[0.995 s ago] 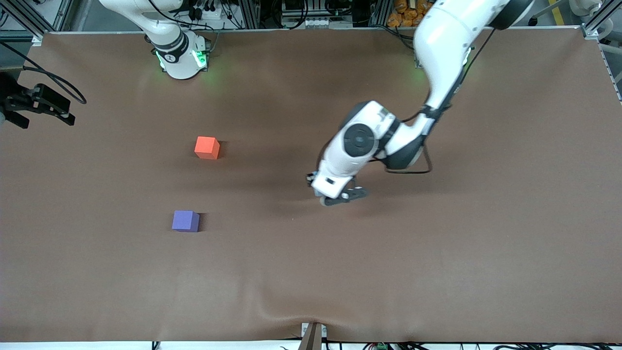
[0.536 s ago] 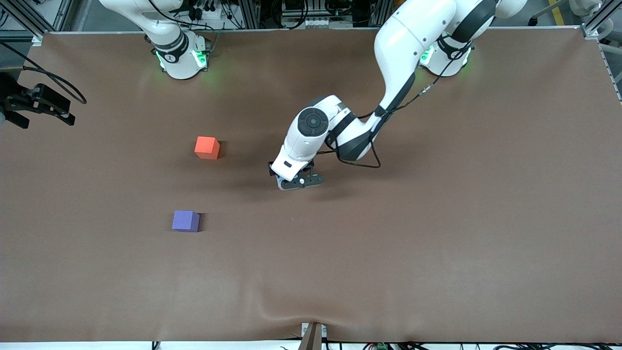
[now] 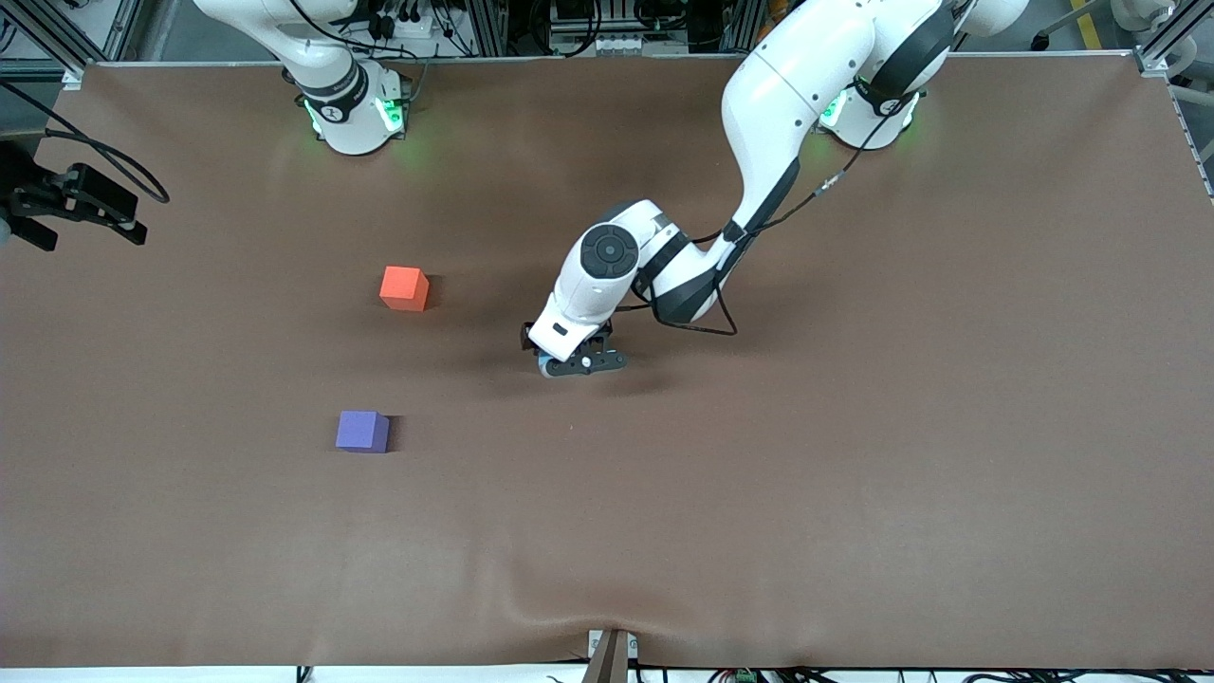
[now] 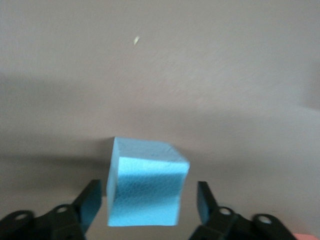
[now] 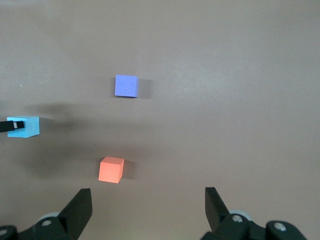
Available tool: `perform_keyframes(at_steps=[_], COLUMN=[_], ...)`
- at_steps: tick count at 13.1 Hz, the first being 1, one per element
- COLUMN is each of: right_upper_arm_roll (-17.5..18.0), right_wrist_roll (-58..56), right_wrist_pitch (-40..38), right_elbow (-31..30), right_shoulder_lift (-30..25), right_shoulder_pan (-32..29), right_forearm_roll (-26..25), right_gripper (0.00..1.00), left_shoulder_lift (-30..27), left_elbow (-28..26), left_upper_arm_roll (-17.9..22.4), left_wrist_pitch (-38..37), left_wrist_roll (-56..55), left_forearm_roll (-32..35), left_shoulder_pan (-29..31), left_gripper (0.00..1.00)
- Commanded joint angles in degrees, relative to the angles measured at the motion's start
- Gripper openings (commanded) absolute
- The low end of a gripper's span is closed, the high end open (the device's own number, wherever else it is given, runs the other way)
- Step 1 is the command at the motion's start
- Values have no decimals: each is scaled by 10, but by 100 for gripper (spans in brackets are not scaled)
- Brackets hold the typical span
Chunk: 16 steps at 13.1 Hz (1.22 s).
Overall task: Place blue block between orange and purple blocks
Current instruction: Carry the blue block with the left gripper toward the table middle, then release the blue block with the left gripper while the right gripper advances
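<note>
Left gripper (image 3: 576, 365) low over the middle of the worktop (image 3: 854, 474), fingers (image 4: 90, 202) parted to either side of the blue block (image 4: 145, 187). In the left wrist view a sliver of gap shows between each finger and the block face, so the block looks bracketed, not clamped. Whether it rests on the worktop or hangs just above it cannot be told; its shadow sits close beneath it.

Right gripper (image 5: 147, 210) waits high up, near its own end of the worktop, fingers spread wide, nothing in them. Its camera looks down on all three cubes.

Orange block (image 3: 404, 287) sits toward the right arm's end of the worktop; purple block (image 3: 362, 432) lies nearer the front camera than the orange one, well apart from it. The space between the two holds nothing.

Blue block is well apart from both, off toward the left arm's end and roughly level with the gap, not in it.

Judgement: task not done. Block has been carried only part of the way. Left to do: a firm grip, travel toward the right arm's end, set-down on the line between orange and purple, release, withdraw.
</note>
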Motion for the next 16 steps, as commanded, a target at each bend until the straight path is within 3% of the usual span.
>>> perform_keyframes(at_steps=[1, 6, 9, 12, 16], right_upper_arm_roll=[9, 11, 11, 12, 15], right_wrist_roll=[-6, -8, -9, -26, -25], right_wrist_pitch=[-5, -3, -3, 1, 20], right_elbow=[1, 1, 0, -3, 2], right_shoulder_lift=[-5, 5, 9, 26, 107], right_shoulder_pan=[-9, -3, -3, 3, 31], right_forearm_roll=[4, 3, 2, 2, 4], right_gripper=[100, 100, 100, 100, 100], left_shoulder_lift=[-58, -232, -330, -379, -441], left_elbow=[-8, -15, -15, -15, -21], left_upper_arm_roll=[5, 4, -1, 6, 3], left_wrist_pitch=[-53, -275, -338, -452, -546], left_wrist_roll=[-5, 54, 95, 242, 380], left_forearm_roll=[-5, -1, -8, 30, 48], left_shoulder_pan=[30, 164, 277, 332, 426], left_gripper=[100, 100, 100, 100, 100])
